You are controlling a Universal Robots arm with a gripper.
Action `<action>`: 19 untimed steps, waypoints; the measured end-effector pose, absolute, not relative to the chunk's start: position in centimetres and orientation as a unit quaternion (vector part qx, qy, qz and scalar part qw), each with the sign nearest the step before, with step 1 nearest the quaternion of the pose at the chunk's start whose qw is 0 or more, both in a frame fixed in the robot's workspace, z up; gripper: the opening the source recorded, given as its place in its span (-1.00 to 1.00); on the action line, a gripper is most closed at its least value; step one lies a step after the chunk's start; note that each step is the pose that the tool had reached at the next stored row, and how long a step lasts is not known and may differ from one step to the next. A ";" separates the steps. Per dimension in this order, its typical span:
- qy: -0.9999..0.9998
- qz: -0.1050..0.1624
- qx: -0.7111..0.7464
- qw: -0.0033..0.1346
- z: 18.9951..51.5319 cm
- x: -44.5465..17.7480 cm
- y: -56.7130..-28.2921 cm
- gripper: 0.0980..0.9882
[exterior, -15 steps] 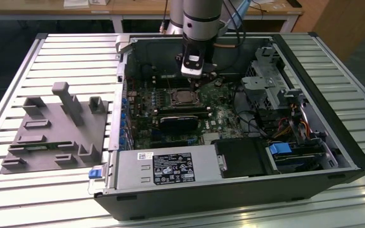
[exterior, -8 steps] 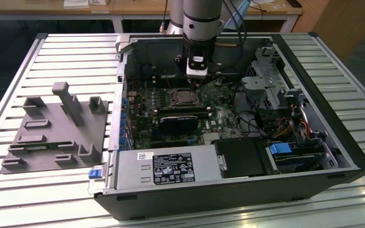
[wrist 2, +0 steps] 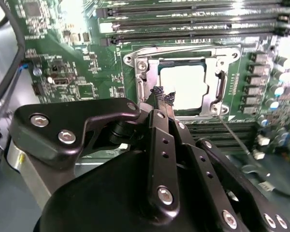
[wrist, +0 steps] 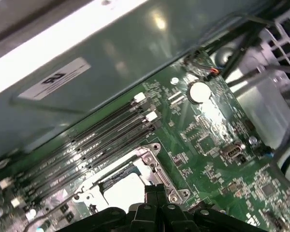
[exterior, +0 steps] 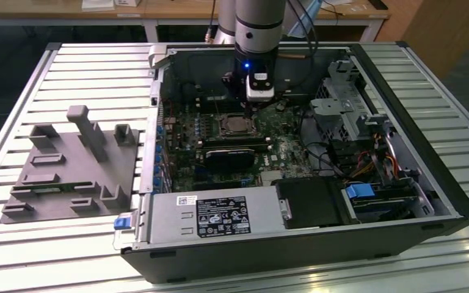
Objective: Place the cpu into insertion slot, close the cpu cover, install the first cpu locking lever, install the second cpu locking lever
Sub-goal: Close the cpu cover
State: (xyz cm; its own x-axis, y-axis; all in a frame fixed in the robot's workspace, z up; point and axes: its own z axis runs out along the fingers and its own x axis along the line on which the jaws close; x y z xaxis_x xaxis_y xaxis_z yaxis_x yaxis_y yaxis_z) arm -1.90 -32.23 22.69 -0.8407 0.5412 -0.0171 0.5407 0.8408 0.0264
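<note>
Looking at the exterior view, you see the tool (exterior: 250, 107) hanging just above the cpu (exterior: 236, 125). The cpu lies flat in the insertion slot (exterior: 220, 126) in the middle of the frame.

In the second wrist view the tool's tips are pinched narrow, with nothing seen between them, right beside the cpu cover (wrist 2: 144, 72). That cover looks thin and stiff, and the chip looks easy to hurt, so touch metal edges only.

In the first wrist view, long memory slots (wrist: 87, 145) crowd one side of the slot. The board beyond looks low and open.

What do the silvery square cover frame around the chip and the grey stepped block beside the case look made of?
The silvery cpu cover looks like bare thin metal: bright glints. The grey stepped block is probably matte plastic: dull, even grey, no shine.
</note>
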 end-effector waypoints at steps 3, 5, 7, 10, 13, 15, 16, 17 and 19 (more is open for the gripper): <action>0.967 0.010 0.255 0.012 22.6 -1.9 -32.2 -0.98; 0.971 0.010 0.238 0.012 22.6 -1.9 -32.2 -0.98; 0.975 0.010 0.220 0.011 22.6 -1.9 -32.2 -0.98; 0.981 0.010 0.193 0.011 22.6 -1.9 -32.2 -0.98; 0.986 0.011 0.166 0.011 22.5 -1.9 -32.2 -0.98; 0.989 0.011 0.149 0.011 22.5 -1.9 -32.2 -0.98; 0.990 0.011 0.140 0.011 22.5 -1.9 -32.2 -0.98; 0.991 0.011 0.131 0.011 22.5 -1.9 -32.2 -0.98; 0.994 0.010 0.113 0.010 22.4 -1.9 -32.2 -0.98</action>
